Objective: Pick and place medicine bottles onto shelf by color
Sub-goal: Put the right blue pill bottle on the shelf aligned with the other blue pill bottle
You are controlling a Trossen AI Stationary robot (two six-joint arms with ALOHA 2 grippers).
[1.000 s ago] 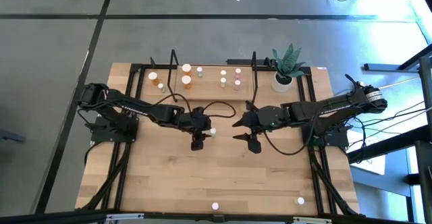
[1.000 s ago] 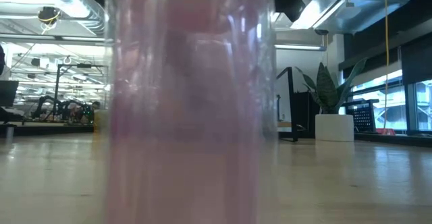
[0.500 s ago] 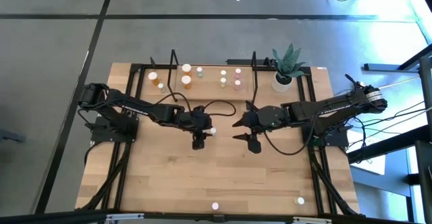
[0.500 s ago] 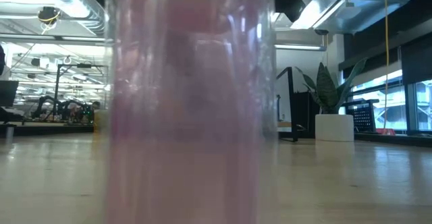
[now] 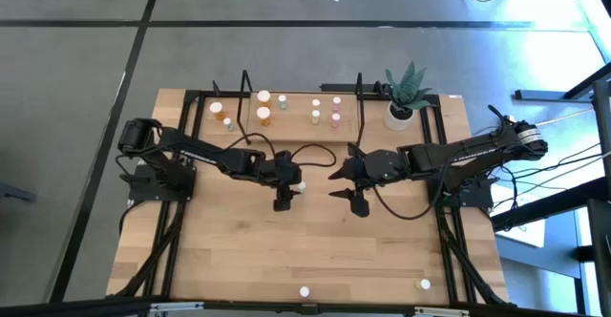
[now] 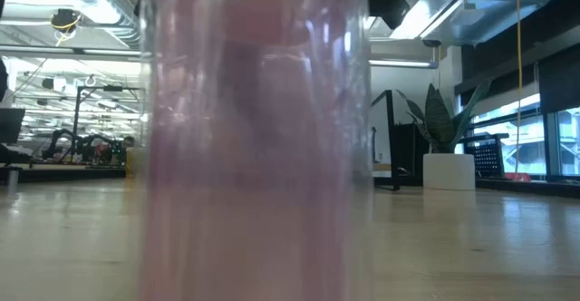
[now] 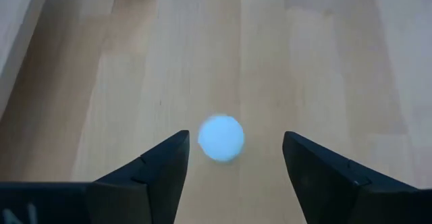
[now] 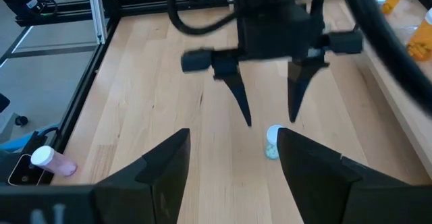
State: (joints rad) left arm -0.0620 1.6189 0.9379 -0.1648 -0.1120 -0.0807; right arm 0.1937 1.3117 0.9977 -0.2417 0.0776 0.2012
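hovering left tool [image 7: 233, 158] open over white-capped bottle [image 7: 221, 137], no readable writing

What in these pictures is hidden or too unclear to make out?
- Low view: a pink bottle right at the lens hides the middle of the view.
- Left wrist view: the bottle between the left gripper fingers shows only a blurred cap; body colour unseen.
- High view: shelf bottles too small to read.
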